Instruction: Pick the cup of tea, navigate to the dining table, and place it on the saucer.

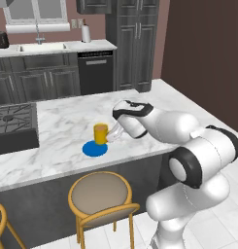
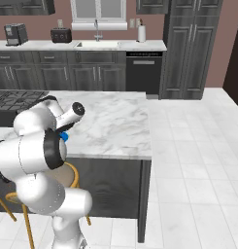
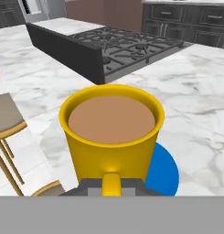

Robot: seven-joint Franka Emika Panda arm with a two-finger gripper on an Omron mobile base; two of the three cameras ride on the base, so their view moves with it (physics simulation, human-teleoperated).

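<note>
1. The cup of tea (image 1: 100,133) is a smooth yellow cylinder with flat brown liquid to near the rim; its base is cut off in the hand view, so contact with the saucer (image 1: 95,149) cannot be told.
2. The saucer is a flat bright blue disc, half hidden behind the cup (the arm covers most of it from the right).
3. The gripper (image 1: 111,136) pinches the cup at its handle side; the fingertips are barely visible.
4. The dining table (image 1: 67,126) carries the saucer; white marble, grey-veined.
5. A black gas cooktop (image 3: 127,45) sits beyond; round tan stools (image 1: 101,194) stand below.
</note>
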